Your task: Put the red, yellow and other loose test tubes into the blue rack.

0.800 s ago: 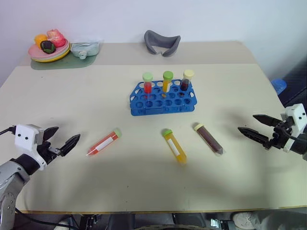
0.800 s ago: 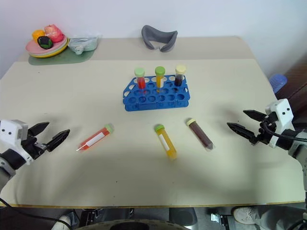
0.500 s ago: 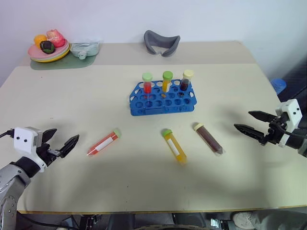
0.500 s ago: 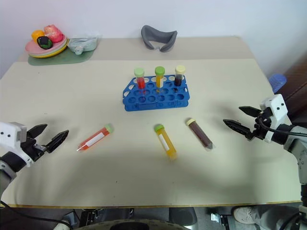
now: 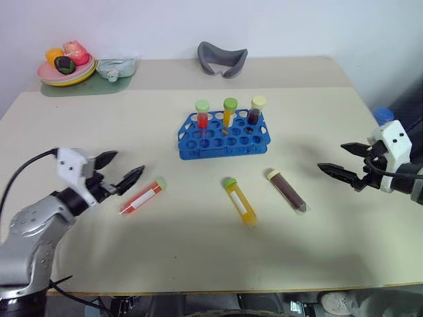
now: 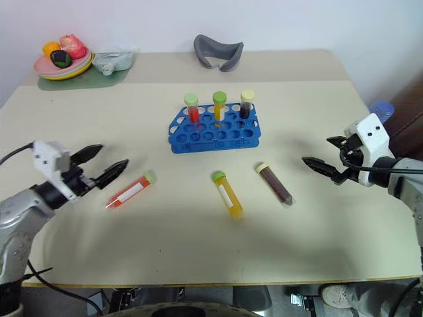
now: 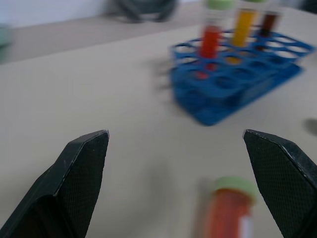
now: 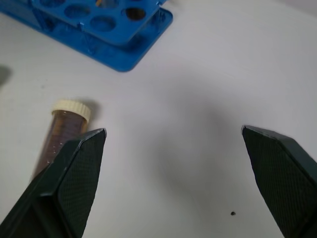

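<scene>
The blue rack (image 5: 223, 137) stands mid-table with three capped tubes upright in its back row. In front of it lie three loose test tubes: a red one (image 5: 142, 197) with a green cap and white label, a yellow one (image 5: 239, 200), and a dark brown one (image 5: 287, 190) with a pale cap. My left gripper (image 5: 125, 165) hovers open just left of the red tube, whose cap end (image 7: 228, 210) lies between its fingers in the left wrist view. My right gripper (image 5: 332, 157) is open and empty, to the right of the brown tube (image 8: 62, 134).
A plate of toy fruit (image 5: 66, 66) on a green mat and a pale container (image 5: 115, 66) sit at the back left corner. A grey curved object (image 5: 223, 58) lies at the back centre. The table's right edge runs close behind my right gripper.
My left gripper has swung right and away from the table's front edge, up to the red tube. My right gripper has edged left toward the brown tube. The tubes have not moved.
</scene>
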`<state>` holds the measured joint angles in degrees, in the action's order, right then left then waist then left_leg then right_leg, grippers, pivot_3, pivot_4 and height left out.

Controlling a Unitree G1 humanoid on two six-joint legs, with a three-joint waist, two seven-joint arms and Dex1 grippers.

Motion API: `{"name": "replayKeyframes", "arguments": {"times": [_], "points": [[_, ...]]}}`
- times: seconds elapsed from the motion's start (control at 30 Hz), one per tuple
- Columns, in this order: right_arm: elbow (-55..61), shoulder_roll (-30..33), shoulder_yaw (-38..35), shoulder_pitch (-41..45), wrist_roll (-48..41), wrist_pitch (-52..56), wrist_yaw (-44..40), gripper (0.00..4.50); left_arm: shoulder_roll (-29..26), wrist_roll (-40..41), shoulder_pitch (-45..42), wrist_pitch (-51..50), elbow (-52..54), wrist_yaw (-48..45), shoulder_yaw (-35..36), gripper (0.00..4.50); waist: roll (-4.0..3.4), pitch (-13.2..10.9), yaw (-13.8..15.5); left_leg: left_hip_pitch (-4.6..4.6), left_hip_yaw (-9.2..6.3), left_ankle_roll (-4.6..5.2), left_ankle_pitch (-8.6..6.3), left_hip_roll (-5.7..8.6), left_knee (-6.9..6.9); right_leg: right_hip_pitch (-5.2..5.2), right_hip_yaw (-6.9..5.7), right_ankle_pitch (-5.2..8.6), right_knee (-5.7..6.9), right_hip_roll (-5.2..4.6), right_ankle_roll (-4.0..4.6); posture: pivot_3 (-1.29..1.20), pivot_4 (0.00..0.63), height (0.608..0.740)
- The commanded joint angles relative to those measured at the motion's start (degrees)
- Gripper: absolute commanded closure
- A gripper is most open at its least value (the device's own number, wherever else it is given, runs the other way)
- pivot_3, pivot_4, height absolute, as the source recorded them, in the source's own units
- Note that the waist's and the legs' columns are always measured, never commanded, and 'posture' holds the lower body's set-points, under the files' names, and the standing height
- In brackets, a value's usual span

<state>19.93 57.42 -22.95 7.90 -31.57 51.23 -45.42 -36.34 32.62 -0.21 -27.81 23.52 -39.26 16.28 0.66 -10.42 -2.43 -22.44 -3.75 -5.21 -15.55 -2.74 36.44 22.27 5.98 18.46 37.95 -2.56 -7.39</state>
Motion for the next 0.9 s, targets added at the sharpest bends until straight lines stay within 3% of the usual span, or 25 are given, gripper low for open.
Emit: {"name": "replayKeyframes", "arguments": {"times": [0.03, 0.17, 0.23, 0.3, 0.57, 0.9], "points": [[9.12, 2.83, -0.78, 1.31, -2.9, 8.87, 3.37, 0.0, -1.24, -1.85, -3.82, 2.34, 0.21, -5.31, -6.8, 0.08, 0.01, 0.0, 0.07, -0.02, 0.0, 0.0, 0.0, 0.0, 0.01, 0.01, 0.0, 0.0, -0.01, 0.0, 0.0, 0.0, 0.15, 0.74], [14.58, 1.77, 2.37, 6.11, -6.46, 21.34, 8.69, 0.0, -1.51, -3.61, -6.59, 5.64, -1.31, -10.89, -12.33, 0.08, 0.01, 0.0, -0.2, -0.03, 0.0, 0.0, 0.0, 0.0, 0.01, 0.04, 0.0, 0.0, -0.02, 0.01, 0.0, 0.0, 0.15, 0.74], [14.92, -4.45, 4.81, 14.36, -8.58, 35.33, 13.58, 0.0, -2.28, -4.97, -7.97, 7.35, -1.77, -14.99, -16.07, 0.08, 0.01, 0.0, -0.71, -0.01, 0.01, 0.0, 0.0, -0.01, 0.0, 0.05, 0.02, 0.0, 0.01, 0.03, 0.01, 0.0, 0.15, 0.74], [15.36, -7.84, 7.39, 18.49, -10.32, 40.93, 17.65, 0.0, -2.62, -5.55, -8.55, 8.04, -1.85, -17.26, -18.33, 0.08, -0.02, 0.01, -0.62, 0.0, -0.01, -0.01, 0.01, -0.03, 0.05, 0.04, 0.03, -0.02, 0.06, 0.06, 0.03, 0.0, 0.15, 0.74], [9.27, -10.64, 14.54, 22.32, -21.17, 41.27, 37.67, 0.0, -1.37, -7.92, -5.36, 13.14, 0.1, -20.36, -22.18, 0.08, -0.01, 0.0, 0.04, -0.32, 0.0, 0.01, 0.0, 0.0, 0.0, 0.28, 0.01, -0.01, -0.06, -0.02, 0.02, 0.0, 0.15, 0.74], [1.15, -10.34, 19.98, 24.93, -35.66, 41.27, 54.15, 0.0, -1.11, -9.82, 0.48, 15.19, 4.31, -19.29, -23.87, 0.08, -0.01, 0.0, -0.23, -0.29, 0.0, 0.02, -0.01, -0.02, 0.03, 0.29, 0.01, -0.01, 0.01, 0.01, 0.02, 0.0, 0.15, 0.74]]}}
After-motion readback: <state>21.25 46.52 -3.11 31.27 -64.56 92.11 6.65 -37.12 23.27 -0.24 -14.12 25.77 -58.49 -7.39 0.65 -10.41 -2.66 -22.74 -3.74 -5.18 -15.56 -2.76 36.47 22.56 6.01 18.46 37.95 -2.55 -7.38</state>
